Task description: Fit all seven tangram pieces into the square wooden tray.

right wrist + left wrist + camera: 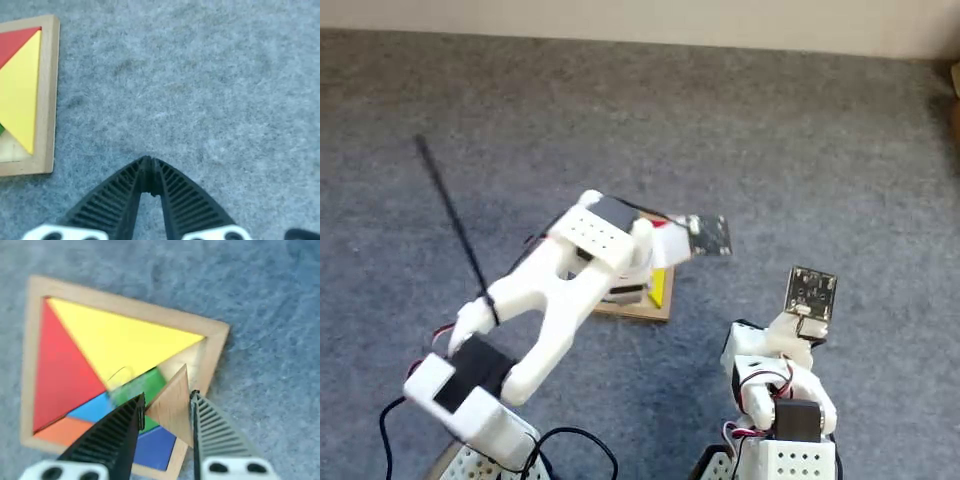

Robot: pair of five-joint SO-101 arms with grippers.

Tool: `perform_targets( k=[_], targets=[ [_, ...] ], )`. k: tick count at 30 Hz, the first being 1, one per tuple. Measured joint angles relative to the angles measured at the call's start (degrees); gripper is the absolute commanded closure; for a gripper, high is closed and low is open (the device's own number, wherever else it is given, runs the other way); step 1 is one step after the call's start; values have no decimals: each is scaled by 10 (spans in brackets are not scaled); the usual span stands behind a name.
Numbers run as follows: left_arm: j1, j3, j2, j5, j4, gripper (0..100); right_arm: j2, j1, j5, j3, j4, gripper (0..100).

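On a grey carpet (800,130) that covers the table, two white robot arms sit side by side, seen from above. The left arm (560,290) stretches forward over the square wooden tray (638,310) and hides most of it; a sliver of yellow shows beside the arm. The right arm (785,400) is folded back near its base, well apart from the tray.

From the left wrist camera, the tray's pale rim frames a large red triangle (60,375) and a large yellow triangle (120,342) lying edge to edge. Nearer the gripper sit a green piece (145,385) (blurred, so its shape is hard to tell), a light blue piece (92,410), a dark blue piece (155,445) and an orange piece (60,432) along the rim.

The left gripper (167,399) is clamped on a plain wooden triangle (172,410), with one black ribbed finger (125,430) on each side of it. The wooden triangle hangs over the tray near one corner, beside a strip of bare tray floor between the yellow triangle and the rim. Whether it touches the tray cannot be told.

From the right wrist camera, the right gripper (150,167) has its two black fingers closed tip to tip over the carpet. One corner of the tray lies off to the side, well apart from the fingers, showing parts of the red and yellow triangles.
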Motion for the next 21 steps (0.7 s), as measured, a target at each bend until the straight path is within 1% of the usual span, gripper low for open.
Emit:
perform_targets(
  k=[3,6,10,14,21],
  targets=[
    [18,0,12,-2,0,797,0,0,0,0,0,993],
    [24,0,12,9,-4,764,0,0,0,0,0,993],
    [21,-1,12,18,-25,759,0,0,0,0,0,993],
    [22,-24,12,21,-26,761,0,0,0,0,0,993],
    [7,-57,12,22,14,762,0,0,0,0,0,993]
  ],
)
